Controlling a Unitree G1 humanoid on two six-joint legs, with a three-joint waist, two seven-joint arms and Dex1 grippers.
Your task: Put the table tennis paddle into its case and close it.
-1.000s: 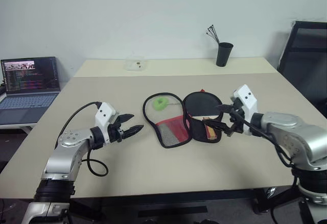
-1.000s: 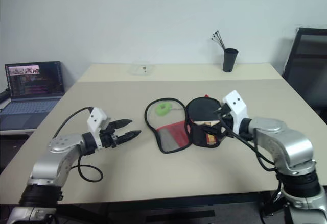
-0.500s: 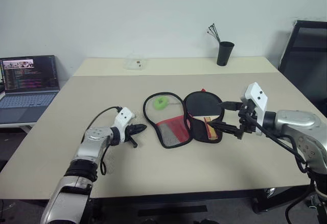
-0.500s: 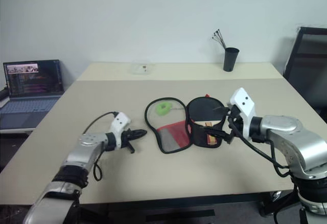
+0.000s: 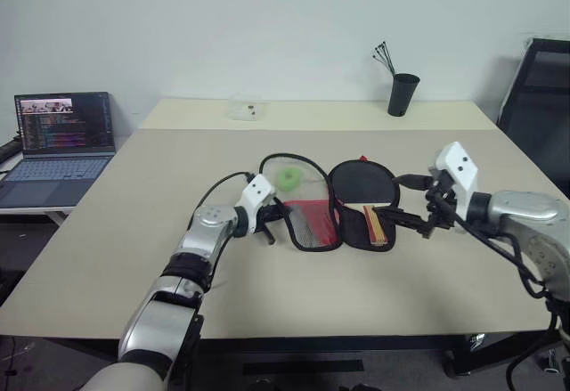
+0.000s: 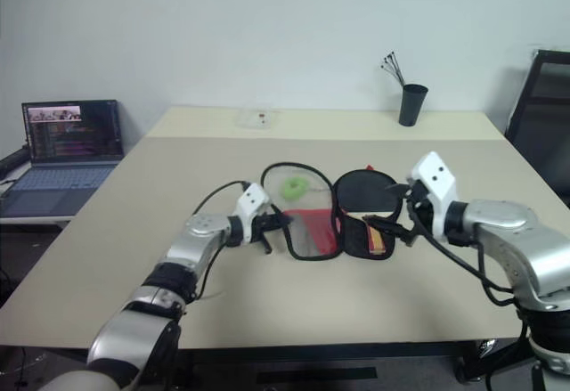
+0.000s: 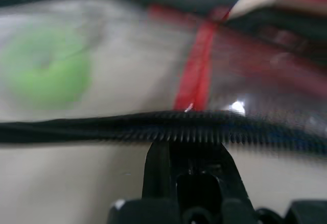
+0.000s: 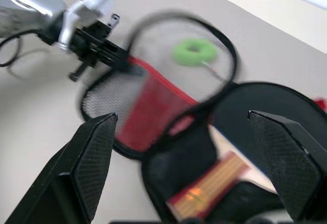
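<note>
Case [image 5: 322, 215] lies open on the tabletop [image 5: 134, 231], paddle [image 5: 361, 197] in its right half, wooden handle showing. Left gripper [image 5: 272, 221]: fingers together, apparently pinching the flap's zip edge. Right gripper [image 5: 411, 204]: fingers wide apart, empty. Risk: thin fabric slips out mid-fold, or the case drags.

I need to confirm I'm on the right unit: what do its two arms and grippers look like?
Both arms are silver-grey metal with black joint bands. A white block sits on each wrist, behind the fingers of the left gripper and the right gripper. Each gripper has two black fingers; the right gripper's fingers are wedge-shaped with cross-hatched inner faces. Black cables loop beside both forearms.
</note>
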